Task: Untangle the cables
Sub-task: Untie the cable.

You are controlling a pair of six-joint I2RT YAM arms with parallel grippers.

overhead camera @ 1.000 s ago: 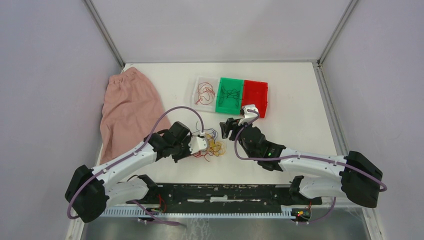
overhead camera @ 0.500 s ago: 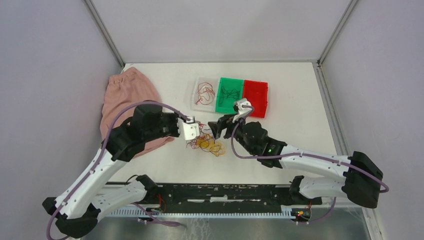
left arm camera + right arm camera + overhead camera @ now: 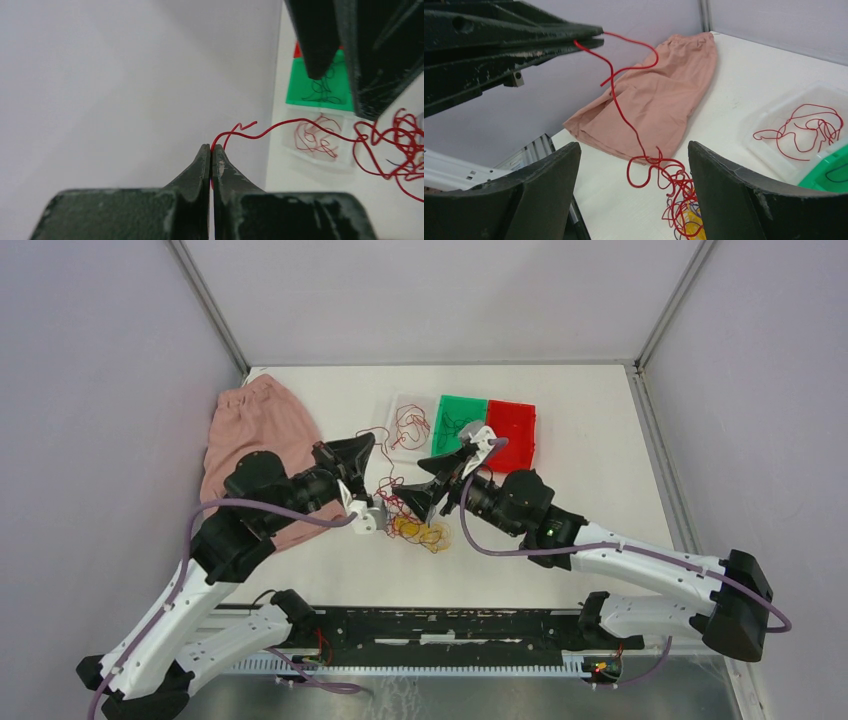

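Left gripper (image 3: 212,150) pinching end of thin red wire (image 3: 616,97), strand rising from hair-fine red-yellow-dark cable tangle (image 3: 415,525) on white table (image 3: 600,440). Right gripper (image 3: 631,150) spread wide just short of strand. Risk: pull drags whole clump, tightens knot, wire slips.

No readable text, label, brand, number or sign is showing in any of the three views.
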